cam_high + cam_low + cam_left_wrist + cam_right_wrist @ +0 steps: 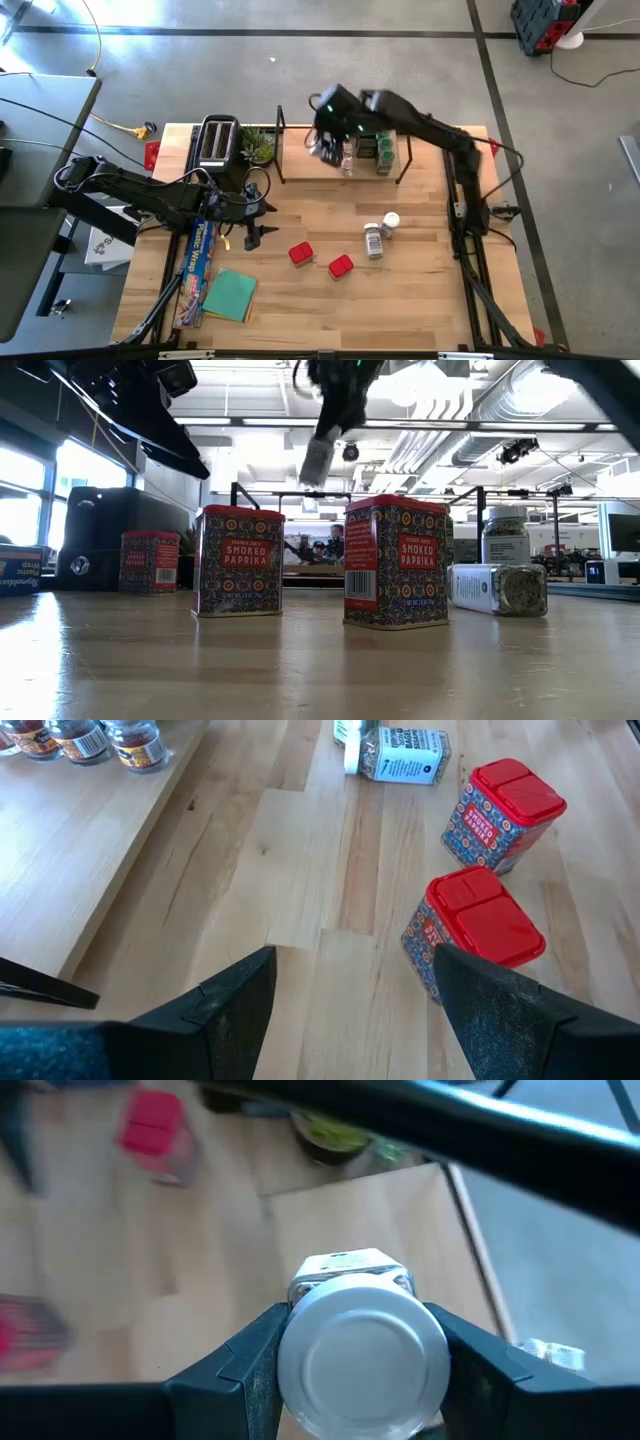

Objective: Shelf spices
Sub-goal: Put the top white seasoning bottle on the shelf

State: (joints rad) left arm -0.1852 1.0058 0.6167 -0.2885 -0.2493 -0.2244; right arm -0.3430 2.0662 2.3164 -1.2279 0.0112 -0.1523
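Left gripper (pixel 252 237), left of centre in the high view: fingers spread wide, nothing between them, hovering well above bare table beside the blue box (pixel 197 256). Just right of it, lower centre: two red tins (pixel 301 254) upright, near each other, not touching. Further right: one clear jar (pixel 373 242) lying on its side, another white-lidded one (pixel 390 221) just above it. Upper centre: shelf (pixel 340 160) with several jars already lined up toward its right end. Over the shelf's middle: right gripper (pixel 328 148), clamped on a white-lidded jar (pixel 362 1348), carried above the board, not yet set down. Likely light and rigid, smooth-walled, so prone to slipping or twisting; safest taken across the body just under the lid, as here. Tins probably light too, boxy and stiff; flat opposite faces look like the best hold.
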